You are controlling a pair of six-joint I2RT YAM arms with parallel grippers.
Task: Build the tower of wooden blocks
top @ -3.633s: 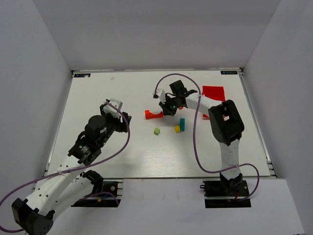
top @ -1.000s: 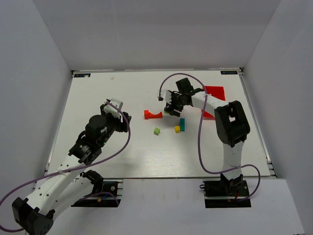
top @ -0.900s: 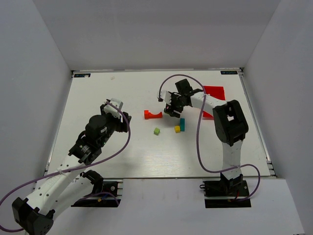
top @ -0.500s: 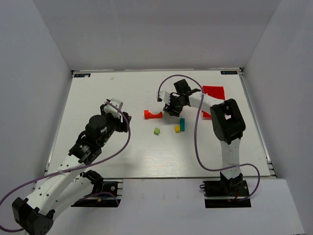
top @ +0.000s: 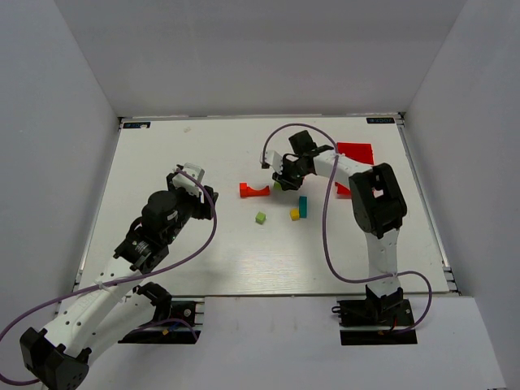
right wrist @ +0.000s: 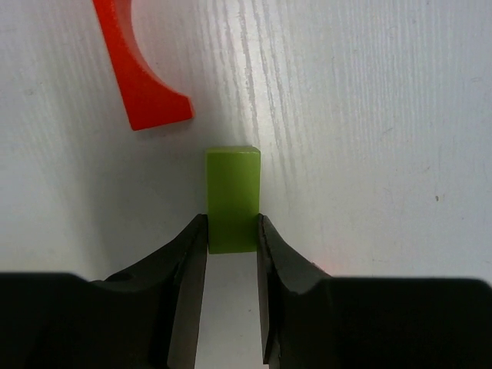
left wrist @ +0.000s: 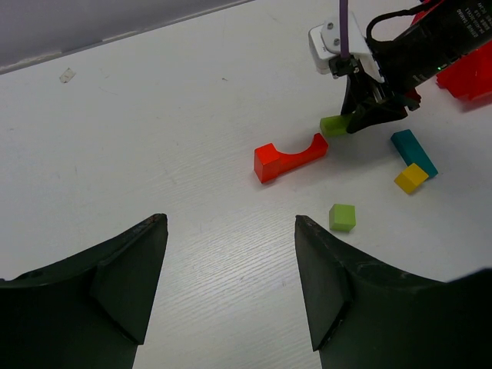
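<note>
My right gripper is shut on a lime-green block, held low over the table just beside the right end of the red arch. The arch lies flat and also shows in the right wrist view and the left wrist view. The held block also shows in the left wrist view. A lime-green cube, a yellow cube and a teal bar lie nearer the arms. My left gripper is open and empty, left of the blocks. I cannot make out an orange piece.
A red plastic bin stands at the back right, behind the right arm. The right arm's purple cable loops over the table behind the blocks. White walls close in the table on three sides.
My right gripper has shifted a little to the right, away from the red arch, and now has the green block in it. The left arm and the loose blocks have not moved.
</note>
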